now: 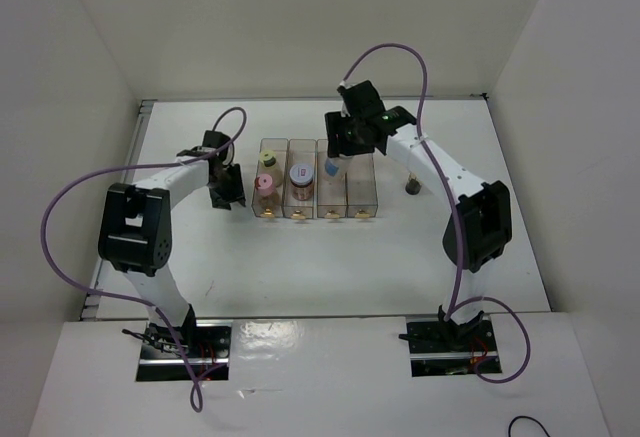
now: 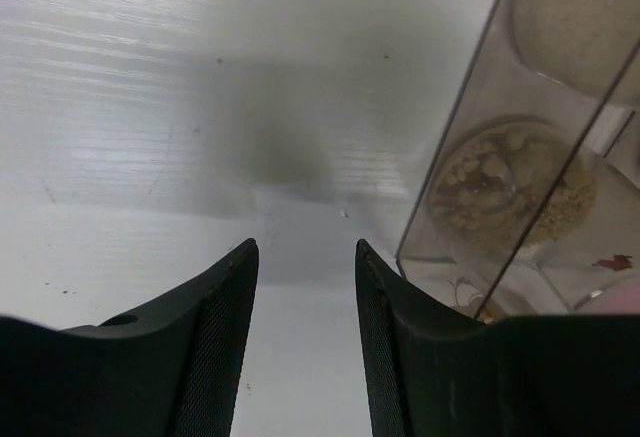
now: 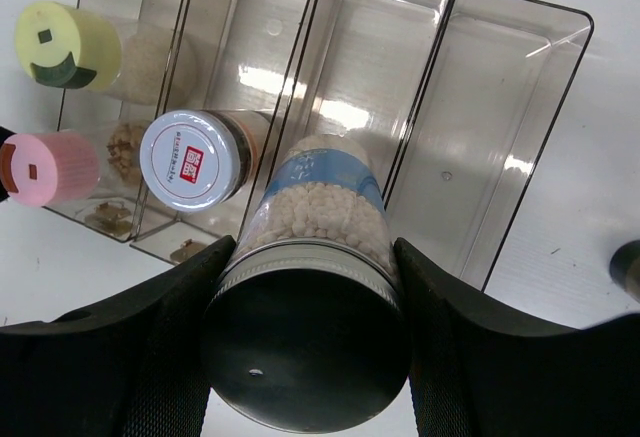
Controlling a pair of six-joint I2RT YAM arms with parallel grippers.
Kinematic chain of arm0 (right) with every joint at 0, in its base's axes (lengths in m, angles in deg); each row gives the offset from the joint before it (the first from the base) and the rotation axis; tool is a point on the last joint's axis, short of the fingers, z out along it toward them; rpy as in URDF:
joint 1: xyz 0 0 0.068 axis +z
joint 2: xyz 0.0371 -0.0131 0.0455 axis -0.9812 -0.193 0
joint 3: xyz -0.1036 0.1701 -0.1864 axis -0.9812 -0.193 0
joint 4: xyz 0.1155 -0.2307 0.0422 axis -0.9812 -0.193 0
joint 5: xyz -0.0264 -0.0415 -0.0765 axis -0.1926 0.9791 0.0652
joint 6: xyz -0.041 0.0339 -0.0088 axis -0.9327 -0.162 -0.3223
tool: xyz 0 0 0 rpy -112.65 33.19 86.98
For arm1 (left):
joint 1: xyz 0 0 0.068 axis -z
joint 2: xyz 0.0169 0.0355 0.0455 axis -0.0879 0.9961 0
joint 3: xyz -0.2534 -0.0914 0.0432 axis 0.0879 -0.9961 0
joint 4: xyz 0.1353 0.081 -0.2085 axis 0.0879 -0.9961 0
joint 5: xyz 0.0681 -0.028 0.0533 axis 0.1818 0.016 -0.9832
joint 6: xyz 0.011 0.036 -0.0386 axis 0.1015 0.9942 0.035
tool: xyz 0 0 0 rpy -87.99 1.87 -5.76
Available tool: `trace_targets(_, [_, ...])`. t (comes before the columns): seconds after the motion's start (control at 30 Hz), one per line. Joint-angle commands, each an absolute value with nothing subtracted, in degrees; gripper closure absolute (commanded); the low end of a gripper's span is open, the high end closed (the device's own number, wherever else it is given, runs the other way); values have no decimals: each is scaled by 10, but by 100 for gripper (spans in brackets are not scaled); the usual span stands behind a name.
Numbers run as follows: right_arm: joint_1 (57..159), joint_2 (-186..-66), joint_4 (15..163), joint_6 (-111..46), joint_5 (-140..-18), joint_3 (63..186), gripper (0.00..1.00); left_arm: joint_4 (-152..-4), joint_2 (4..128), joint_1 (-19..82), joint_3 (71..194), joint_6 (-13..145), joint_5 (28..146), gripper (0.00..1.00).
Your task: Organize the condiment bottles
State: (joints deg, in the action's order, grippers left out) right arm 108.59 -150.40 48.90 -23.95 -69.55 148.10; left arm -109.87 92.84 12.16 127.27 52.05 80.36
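In the top view my right gripper point(image 1: 341, 155) is shut on the grey-capped cylinder point(image 1: 332, 169), which has white pellets and a blue label. It holds the cylinder tilted over the third compartment of the clear rack point(image 1: 362, 212). In the right wrist view the fingers point(image 3: 190, 287) clamp the cylinder point(image 3: 322, 207) just below its cap. The yellow-lidded jar point(image 3: 65, 45) and the pink-lidded jar point(image 3: 50, 167) stand in the first compartment. The jar with the white-red lid point(image 3: 190, 160) stands in the second. The slim amber bottle point(image 1: 411, 187) stands on the table right of the rack. My left gripper point(image 1: 228, 195) is open and empty, left of the rack.
The rack's fourth compartment point(image 3: 500, 127) is empty. In the left wrist view the open fingers point(image 2: 225, 297) hang over bare white table, with the rack wall point(image 2: 450, 137) close on the right. White walls enclose the table on three sides.
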Motion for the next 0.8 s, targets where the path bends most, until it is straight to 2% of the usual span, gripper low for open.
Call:
trace_targets(0.0, [1095, -1506, 533, -243, -691, 1515, 74, -1090, 939, 132, 1282, 519, 813, 49])
trace_targets(0.23, [1101, -1511, 520, -249, -681, 1504, 74, -1090, 939, 148, 1282, 519, 813, 47])
trace_targets(0.33, [1101, -1511, 520, -249, -681, 1504, 74, -1090, 944, 154, 1287, 519, 813, 42])
trace_targets(0.5, [1101, -1516, 520, -249, -676, 1499, 74, -1090, 944, 154, 1288, 519, 813, 27])
trace_targets(0.6, [1106, -1522, 520, -249, -676, 1499, 74, -1090, 944, 159, 1288, 519, 813, 25])
trace_targets(0.77, [1106, -1528, 520, -254, -676, 1499, 74, -1102, 944, 159, 1288, 519, 783, 13])
